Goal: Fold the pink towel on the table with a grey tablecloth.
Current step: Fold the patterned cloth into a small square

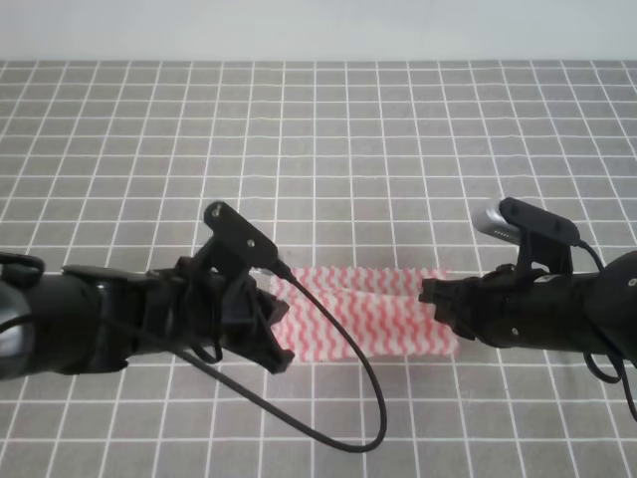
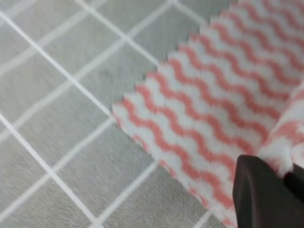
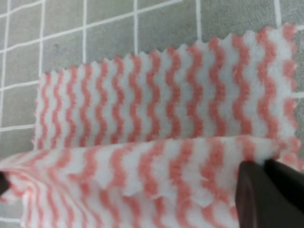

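Note:
The pink towel (image 1: 373, 321) lies on the table with a grey tablecloth (image 1: 318, 149), front centre, as a wide strip between both arms. Its near layer is raised in a fold over the flat far layer (image 3: 156, 95). My left gripper (image 1: 282, 344) is at the towel's left end, and in the left wrist view its dark fingers (image 2: 263, 194) pinch a bunched edge of towel (image 2: 285, 137). At the right end my right gripper (image 1: 430, 295) is shut on the lifted layer; its finger (image 3: 266, 194) shows at that view's lower right.
A black cable (image 1: 348, 398) loops from the left arm across the cloth in front of the towel. The grid-lined tablecloth runs far back to a pale wall (image 1: 318, 30).

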You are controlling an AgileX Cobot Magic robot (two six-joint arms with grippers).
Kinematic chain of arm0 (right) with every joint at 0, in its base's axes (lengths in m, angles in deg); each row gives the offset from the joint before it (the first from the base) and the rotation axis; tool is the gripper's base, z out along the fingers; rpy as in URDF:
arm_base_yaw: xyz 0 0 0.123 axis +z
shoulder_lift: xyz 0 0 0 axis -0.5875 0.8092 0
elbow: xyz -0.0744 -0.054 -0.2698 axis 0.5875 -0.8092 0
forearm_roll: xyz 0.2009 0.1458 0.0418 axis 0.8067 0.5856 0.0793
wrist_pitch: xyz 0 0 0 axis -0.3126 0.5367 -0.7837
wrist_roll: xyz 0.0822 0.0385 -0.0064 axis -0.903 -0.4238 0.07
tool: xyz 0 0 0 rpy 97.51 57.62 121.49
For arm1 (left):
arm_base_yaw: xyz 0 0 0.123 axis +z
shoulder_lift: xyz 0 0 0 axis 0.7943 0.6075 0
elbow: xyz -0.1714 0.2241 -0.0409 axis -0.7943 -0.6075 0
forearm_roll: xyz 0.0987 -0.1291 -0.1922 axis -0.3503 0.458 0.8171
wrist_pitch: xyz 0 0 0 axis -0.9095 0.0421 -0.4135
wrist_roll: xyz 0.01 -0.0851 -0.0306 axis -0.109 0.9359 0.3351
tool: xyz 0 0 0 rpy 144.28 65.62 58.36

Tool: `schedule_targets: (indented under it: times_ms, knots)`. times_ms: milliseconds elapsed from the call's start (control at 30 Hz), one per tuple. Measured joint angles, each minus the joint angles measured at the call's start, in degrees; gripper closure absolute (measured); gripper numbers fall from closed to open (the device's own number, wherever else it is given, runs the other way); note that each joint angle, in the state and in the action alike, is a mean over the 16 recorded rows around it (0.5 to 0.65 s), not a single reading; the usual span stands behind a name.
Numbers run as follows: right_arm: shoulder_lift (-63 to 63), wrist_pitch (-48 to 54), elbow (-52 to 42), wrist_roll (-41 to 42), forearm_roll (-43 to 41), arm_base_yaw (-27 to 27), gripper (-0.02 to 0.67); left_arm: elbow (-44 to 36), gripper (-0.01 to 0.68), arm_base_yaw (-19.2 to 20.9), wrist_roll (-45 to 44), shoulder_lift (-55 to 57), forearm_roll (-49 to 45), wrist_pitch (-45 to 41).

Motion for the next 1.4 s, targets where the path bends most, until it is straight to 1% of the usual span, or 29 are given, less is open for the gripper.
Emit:
schedule_targets:
  times_ms: [800, 1400]
  knots:
    - [4.5, -1.1, 3.0, 1.3, -0.2, -0.2, 0.664, 1.7, 0.675, 0.0, -2.6, 4.7, -0.1, 3.1]
    - [5.1, -0.1, 4.8, 1.6, 0.0, -2.6, 0.664, 4.4, 0.675, 0.0, -3.2, 6.6, 0.0, 5.3]
